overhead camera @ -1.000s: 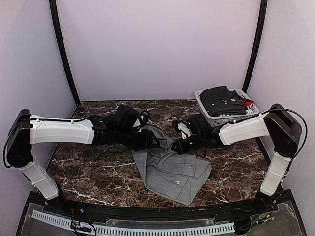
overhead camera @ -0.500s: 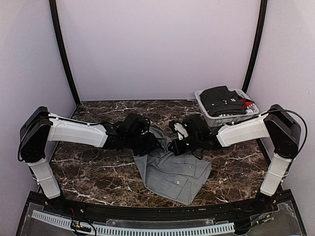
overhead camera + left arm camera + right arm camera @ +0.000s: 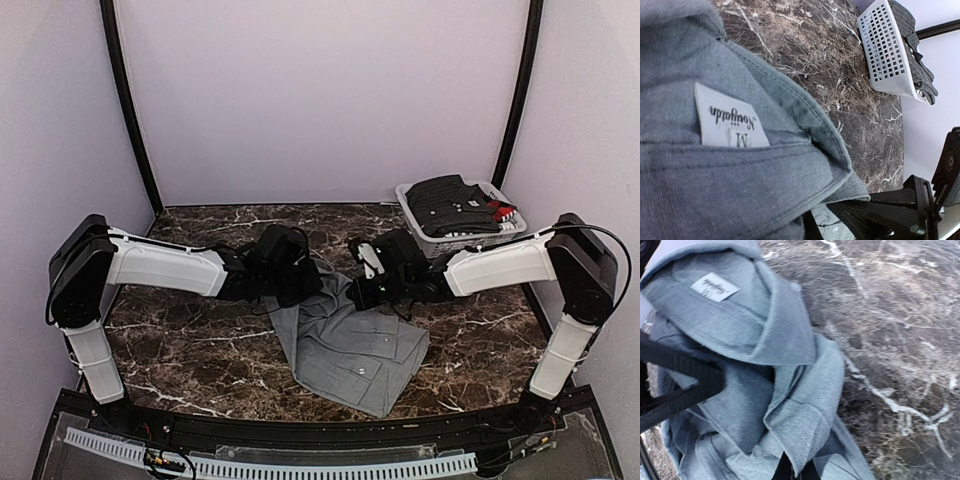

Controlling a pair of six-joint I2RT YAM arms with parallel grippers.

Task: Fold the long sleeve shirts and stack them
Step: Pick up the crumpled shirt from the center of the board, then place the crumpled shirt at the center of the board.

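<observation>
At its twelve-o'clock end, the grey collared shirt is pinched by the left claw and the right claw.

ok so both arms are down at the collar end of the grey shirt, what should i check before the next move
1. left jaws shut by the collar: ok; cloth actually caught between them: cannot tell.
2. right jaws shut on a fold of the grey shirt: ok.
3. shirt lying flat: not ok, the collar end is bunched up.
4. neck label showing, inside of the collar facing up: ok.
5. basket apart from the shirt: ok, it sits at the far right corner.
</observation>
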